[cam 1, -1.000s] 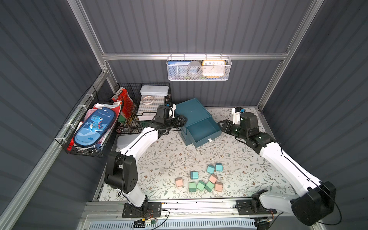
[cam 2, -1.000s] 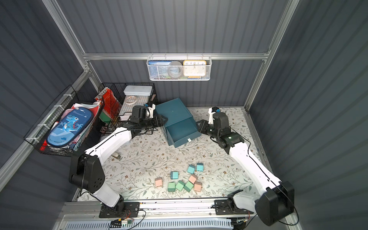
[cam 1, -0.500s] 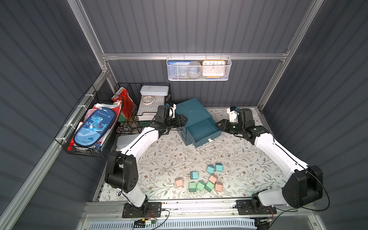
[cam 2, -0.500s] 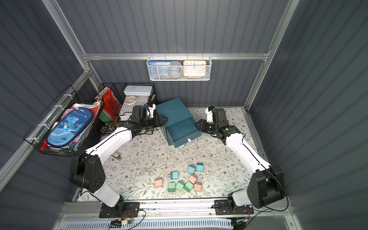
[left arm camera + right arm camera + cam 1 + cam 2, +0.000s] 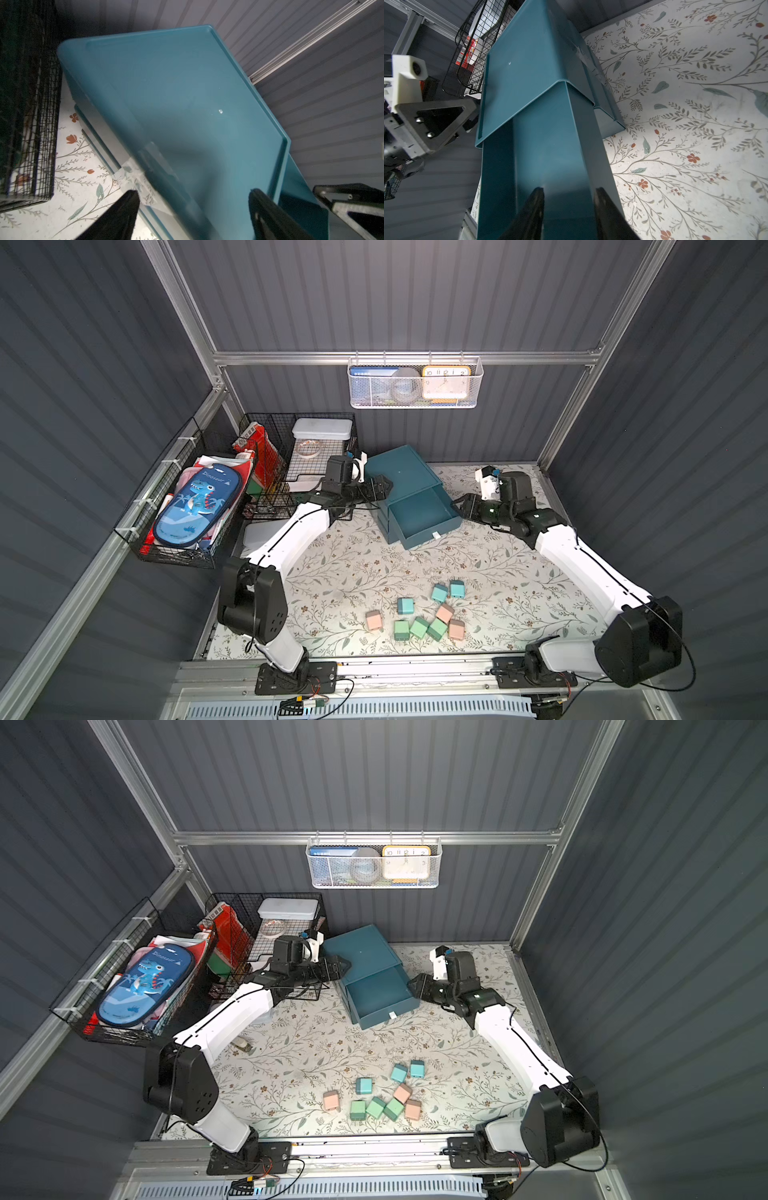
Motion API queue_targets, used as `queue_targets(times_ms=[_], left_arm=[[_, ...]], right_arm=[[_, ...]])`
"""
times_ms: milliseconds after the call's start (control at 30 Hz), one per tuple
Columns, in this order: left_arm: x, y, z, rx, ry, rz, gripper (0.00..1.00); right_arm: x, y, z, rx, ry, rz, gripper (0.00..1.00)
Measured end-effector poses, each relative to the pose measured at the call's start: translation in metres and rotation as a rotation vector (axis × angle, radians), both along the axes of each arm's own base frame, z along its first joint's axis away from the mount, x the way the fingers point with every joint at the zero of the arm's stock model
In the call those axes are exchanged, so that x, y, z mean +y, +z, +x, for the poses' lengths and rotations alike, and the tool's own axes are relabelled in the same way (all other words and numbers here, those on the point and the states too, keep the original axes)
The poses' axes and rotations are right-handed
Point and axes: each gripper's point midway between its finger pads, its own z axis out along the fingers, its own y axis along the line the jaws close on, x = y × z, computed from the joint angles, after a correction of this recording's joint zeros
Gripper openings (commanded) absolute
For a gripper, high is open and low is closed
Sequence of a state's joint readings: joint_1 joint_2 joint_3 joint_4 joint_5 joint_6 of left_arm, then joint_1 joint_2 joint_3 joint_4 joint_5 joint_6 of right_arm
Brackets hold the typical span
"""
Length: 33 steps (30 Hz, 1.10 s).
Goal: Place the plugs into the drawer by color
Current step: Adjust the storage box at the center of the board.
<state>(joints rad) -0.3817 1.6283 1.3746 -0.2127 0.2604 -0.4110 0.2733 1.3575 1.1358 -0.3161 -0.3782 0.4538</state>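
The drawer is a dark teal cabinet at the back of the flowered mat, also seen in the other top view. Its top drawer is pulled out and holds nothing. Several plugs in teal, pink and green lie loose near the mat's front edge, far from both arms. My left gripper stands open astride the cabinet's left top edge. At the pulled-out drawer's right wall my right gripper is open, one finger on each side of that wall.
Black wire baskets with a blue pencil case and a white lidded box stand close behind my left arm. A white mesh basket hangs on the back wall. A pale flat thing lies under the left arm.
The left gripper's jaws have spread wider at the cabinet's edge. The right arm has changed its bend while its gripper stays at the pulled-out drawer's right side. The plugs have not moved.
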Motion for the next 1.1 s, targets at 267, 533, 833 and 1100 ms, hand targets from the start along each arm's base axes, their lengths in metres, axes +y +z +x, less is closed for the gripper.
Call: queue_targets(times_ms=[267,533,833,1100], left_arm=[[0.011,0.024,-0.029,-0.042,0.011,-0.041,0.91],[0.002,-0.005,-0.028,0.029,-0.019,-0.063,0.91],[-0.018,-0.033,-0.006,0.093,-0.070,-0.089,0.91],[-0.029,-0.030,0.019,0.086,-0.079,-0.096,0.91]], right_arm=[[0.006,0.023,0.037,-0.049,-0.003,0.009,0.52],[0.024,0.017,0.068,-0.026,0.046,0.036,0.62],[0.034,0.011,0.076,0.000,0.083,0.062,0.62],[0.034,0.012,0.083,-0.006,0.083,0.066,0.63]])
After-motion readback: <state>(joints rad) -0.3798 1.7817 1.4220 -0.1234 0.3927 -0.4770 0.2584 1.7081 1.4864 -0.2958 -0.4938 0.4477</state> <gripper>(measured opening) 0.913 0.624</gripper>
